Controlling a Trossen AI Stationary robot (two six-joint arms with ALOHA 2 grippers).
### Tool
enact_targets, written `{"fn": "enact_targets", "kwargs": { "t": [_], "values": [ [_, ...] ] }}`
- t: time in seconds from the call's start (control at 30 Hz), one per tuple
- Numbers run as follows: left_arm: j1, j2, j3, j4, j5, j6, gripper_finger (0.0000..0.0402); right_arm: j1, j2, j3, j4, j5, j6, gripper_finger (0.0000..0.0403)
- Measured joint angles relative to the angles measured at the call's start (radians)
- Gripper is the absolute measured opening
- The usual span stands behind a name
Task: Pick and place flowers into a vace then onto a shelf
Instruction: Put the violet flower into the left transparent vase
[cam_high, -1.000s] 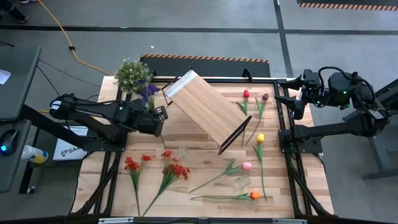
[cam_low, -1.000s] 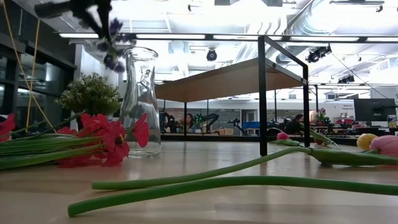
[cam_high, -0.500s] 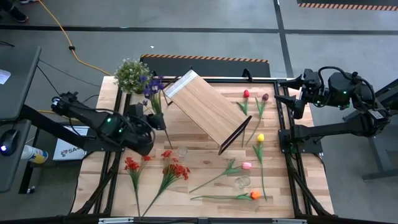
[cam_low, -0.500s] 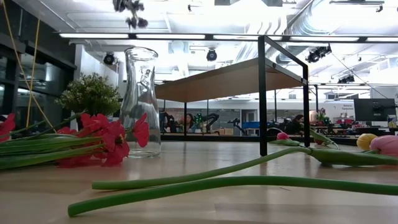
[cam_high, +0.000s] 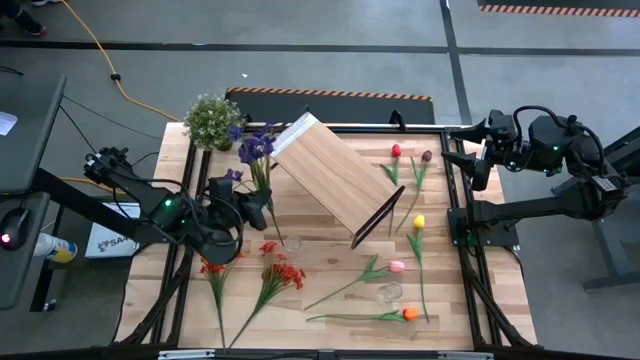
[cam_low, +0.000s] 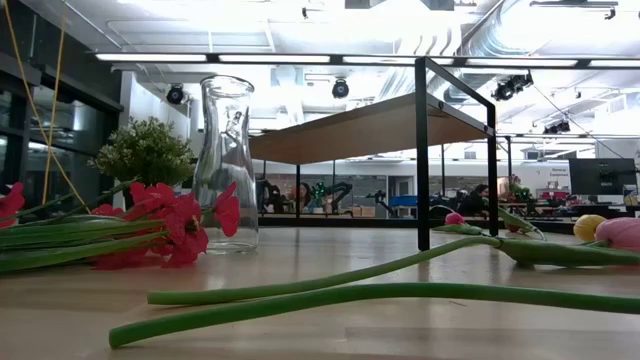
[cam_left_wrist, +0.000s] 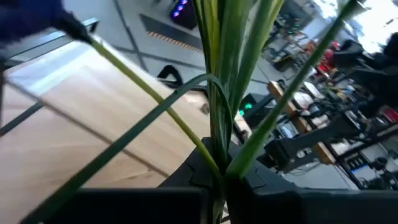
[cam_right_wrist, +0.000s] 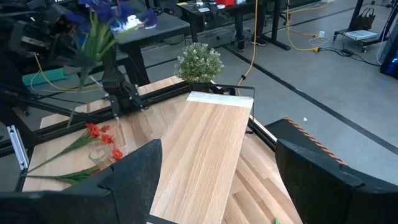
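My left gripper (cam_high: 262, 212) is shut on a purple flower sprig (cam_high: 255, 146) with green stems and long leaves (cam_left_wrist: 217, 93). It hangs over the table's left half, between the bushy potted plant (cam_high: 212, 118) and the clear glass vase (cam_high: 292, 243). The vase (cam_low: 225, 165) stands upright on its base. The light-wood shelf (cam_high: 335, 180) stands on its black legs at the table's middle. Red flower sprays (cam_high: 280, 275) and several tulips (cam_high: 397, 266) lie flat on the table. My right gripper (cam_high: 455, 150) stands open at the far right edge, holding nothing. My left gripper pinches the bundle of green stems (cam_left_wrist: 217, 168) between its two fingers, well below the blossoms. The stems and leaves run crosswise to the fingers. The sprig is lifted clear of the table, and its purple blossoms (cam_high: 258, 148) point toward the far edge.
A second small clear glass (cam_high: 388, 292) stands near the front among the tulip stems (cam_low: 350, 290). The red sprays (cam_low: 150, 225) lie just in front of the vase. Black frame rails (cam_high: 465, 250) run along the table's sides.
My left gripper has risen with the purple sprig, shifted a little toward the near edge and turned. The blossoms have climbed out of the low view's top. From above they now reach farther toward the far edge, with more stem showing.
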Motion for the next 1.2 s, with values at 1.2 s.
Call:
{"fn": "enact_targets", "kwargs": {
  "t": [1.2],
  "values": [
    [-0.004, 0.086, -0.001, 0.258, 0.033, 0.47, 0.0049, 0.0, 0.0, 0.0, 0.015, 0.0, 0.0, 0.0303]
  ]
}}
